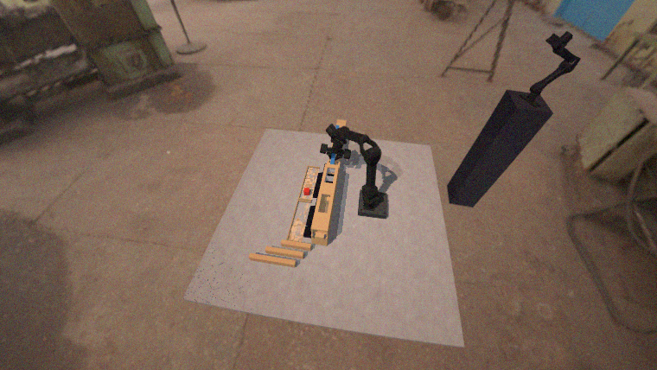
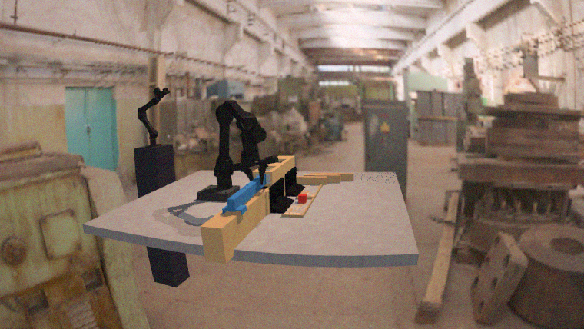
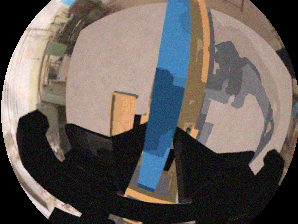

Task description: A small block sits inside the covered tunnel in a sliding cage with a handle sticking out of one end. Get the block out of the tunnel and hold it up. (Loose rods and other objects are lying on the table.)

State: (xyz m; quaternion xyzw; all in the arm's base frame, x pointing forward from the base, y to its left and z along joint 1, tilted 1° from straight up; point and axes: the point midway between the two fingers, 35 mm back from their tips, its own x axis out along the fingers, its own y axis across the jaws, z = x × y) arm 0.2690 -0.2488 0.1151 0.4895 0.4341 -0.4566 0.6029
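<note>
"Starting at the left of the top view, we've got three loose rods (image 1: 284,251) (image 2: 330,177), lying roughly side by side! Any part in this play?"

"None I'd pick out. They touch nothing that matters; I'd call them decoys, or spare pokers at best."

"Next along, the red block (image 1: 306,191) (image 2: 302,198), and it's out in the open, in the shallow tray (image 1: 303,200) (image 2: 312,200) beside the tunnel!"

"That tray's low rim looks made to catch it. If this is the block we're after, it's out of cover, but nobody's holding it up."

"Then the black panels (image 1: 318,184) (image 2: 277,203), between tray and tunnel."

"Likely ramps, so whatever comes out of the side slides to the tray."

"On to the wooden tunnel (image 1: 327,189) (image 2: 280,174) (image 3: 152,197), windows in its roof!"

"Windows for looking, I'd guess, while the cover stops a grab from above. Hence the blue handle (image 1: 332,158) (image 2: 245,194) (image 3: 170,100) at the end, above the wooden rail (image 1: 341,122) (image 2: 220,237) (image 3: 197,75), which probably guides its travel."

"And the gripper (image 1: 334,158) (image 2: 262,181) (image 3: 161,127) is clamped across that handle, one finger each side!"

"A fine grip for sliding the cage, but it ties up the only hand. I'd let go, lift clear, and go for the red block, minding the panels."
</note>
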